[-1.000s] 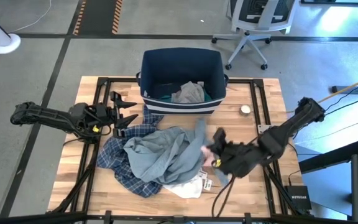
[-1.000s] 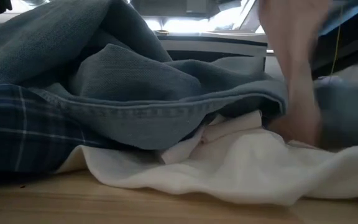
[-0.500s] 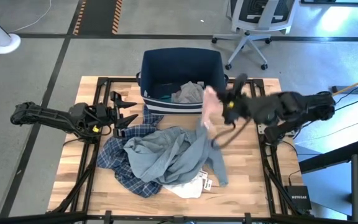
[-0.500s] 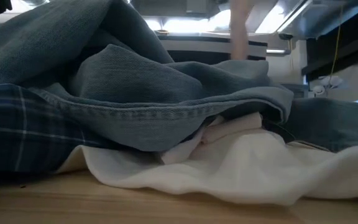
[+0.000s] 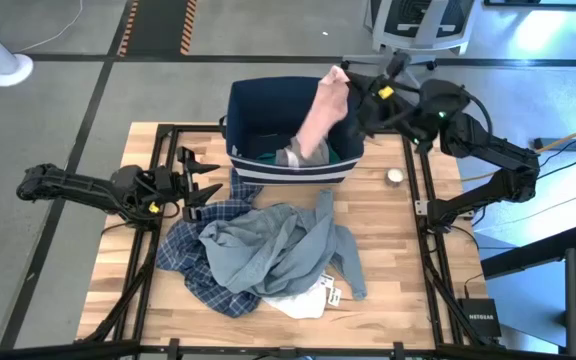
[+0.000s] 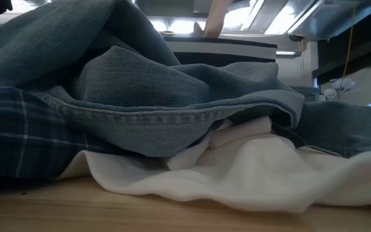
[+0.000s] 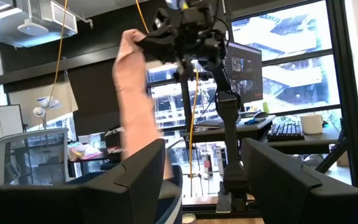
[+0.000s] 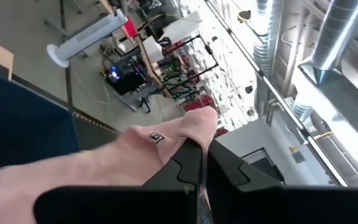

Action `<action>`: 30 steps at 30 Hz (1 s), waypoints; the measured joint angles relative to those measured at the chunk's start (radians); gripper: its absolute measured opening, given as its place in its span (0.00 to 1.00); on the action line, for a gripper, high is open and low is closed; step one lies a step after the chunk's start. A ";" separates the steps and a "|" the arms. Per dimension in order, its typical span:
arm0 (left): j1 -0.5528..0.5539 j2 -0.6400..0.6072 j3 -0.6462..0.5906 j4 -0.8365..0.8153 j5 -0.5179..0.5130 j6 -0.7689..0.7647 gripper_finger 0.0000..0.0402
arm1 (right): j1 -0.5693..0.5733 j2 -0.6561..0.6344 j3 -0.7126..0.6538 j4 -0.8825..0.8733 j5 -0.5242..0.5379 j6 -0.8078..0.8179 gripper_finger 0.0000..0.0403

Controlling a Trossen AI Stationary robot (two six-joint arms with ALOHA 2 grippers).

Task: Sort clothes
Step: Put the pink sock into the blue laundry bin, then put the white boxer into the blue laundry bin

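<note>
- We see the right tool raised over the far right corner of the navy bin, its fingers clamped on one end of a pink garment; in the right wrist view the two dark fingers press together on the pink cloth.
- The pink garment hangs from that tool down into the bin's opening, above a grey piece already lying inside.
- From the left wrist view we see the same pink piece dangling from the right tool high above the bin.
- The left tool waits well above the counter at its left side, fingers spread wide and holding nothing, just beside the pile.
- The pile lies mid-counter in front of the bin: a large grey-blue garment on top, a blue-and-white plaid shirt under its left side, and a white piece at the near edge.
- In the low view the grey-blue garment drapes over the plaid and the white cloth.
</note>
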 joint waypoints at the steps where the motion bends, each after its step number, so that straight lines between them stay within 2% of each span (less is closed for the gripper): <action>1: 0.000 0.000 0.000 0.000 0.000 -0.001 0.52 | -0.019 0.002 0.000 -0.002 -0.024 0.004 0.05; 7: 0.000 0.000 0.000 0.000 0.000 0.007 0.52 | -0.074 0.034 0.000 -0.045 -0.068 0.103 0.05; 10: 0.000 0.000 0.000 0.000 0.000 0.004 0.52 | -0.083 0.058 0.000 -0.134 -0.076 0.178 0.08; 17: 0.000 0.000 0.000 -0.002 0.000 -0.006 0.52 | -0.081 0.117 -0.002 -0.425 -0.145 0.283 0.32; 21: 0.000 0.000 0.000 -0.012 0.000 -0.006 0.52 | -0.064 0.116 -0.002 -0.521 -0.126 0.281 0.45; 25: 0.000 0.000 0.000 -0.014 0.000 0.006 0.52 | -0.025 0.092 0.039 -0.582 -0.088 0.286 0.51; 30: 0.000 0.000 0.000 -0.018 0.000 0.010 0.52 | 0.082 0.071 0.073 -0.667 -0.221 0.408 0.52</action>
